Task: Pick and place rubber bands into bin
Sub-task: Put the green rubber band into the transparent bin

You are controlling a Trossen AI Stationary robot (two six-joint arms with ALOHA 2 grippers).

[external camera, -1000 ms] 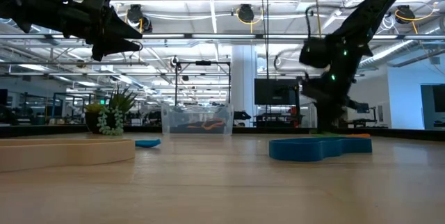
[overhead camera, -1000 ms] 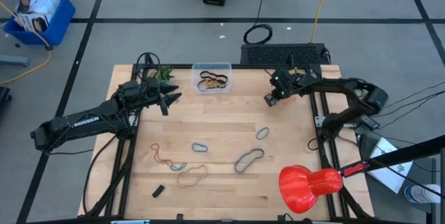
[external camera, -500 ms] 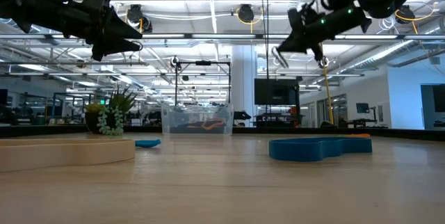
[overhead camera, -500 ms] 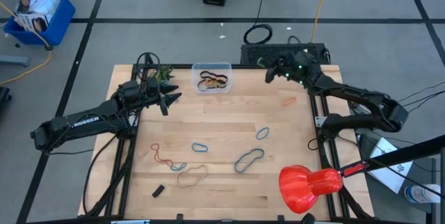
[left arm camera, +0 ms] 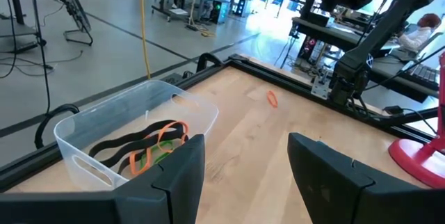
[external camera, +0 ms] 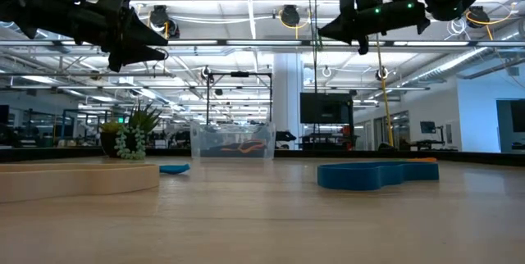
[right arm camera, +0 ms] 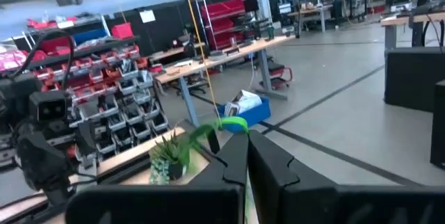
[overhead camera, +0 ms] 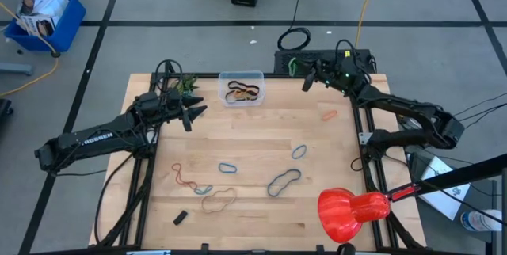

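Observation:
The clear bin (overhead camera: 242, 87) stands at the table's far edge with black, orange and green rubber bands (left arm camera: 142, 147) in it. Loose rubber bands lie on the wood: orange (overhead camera: 329, 115), blue (overhead camera: 299, 151), blue (overhead camera: 228, 166), grey-blue (overhead camera: 283, 180), red (overhead camera: 184, 176), tan (overhead camera: 218, 199). My right gripper (overhead camera: 306, 79) hangs high over the far right of the table, shut on a green rubber band (right arm camera: 226, 124). My left gripper (overhead camera: 200, 111) waits open and raised, left of the bin, with nothing between its fingers (left arm camera: 177, 165). My right gripper pinches the green rubber band between its two shut fingertips (right arm camera: 240, 147). A free loop of the band (right arm camera: 208, 130) curls out past the tips. The fingers lie about level, pointing toward the table's left. The band is lifted clear of the table.
A small potted plant (overhead camera: 186, 85) stands left of the bin, close to my left gripper. A small black block (overhead camera: 180, 217) lies near the front left. A red bulb-shaped object (overhead camera: 348, 211) sits at the front right corner. The table's middle is bare wood.
My right gripper has risen from the table beside the orange band, moved toward the far edge and tipped from pointing down to about level, staying shut. The green band has come up with it, clear of the table.

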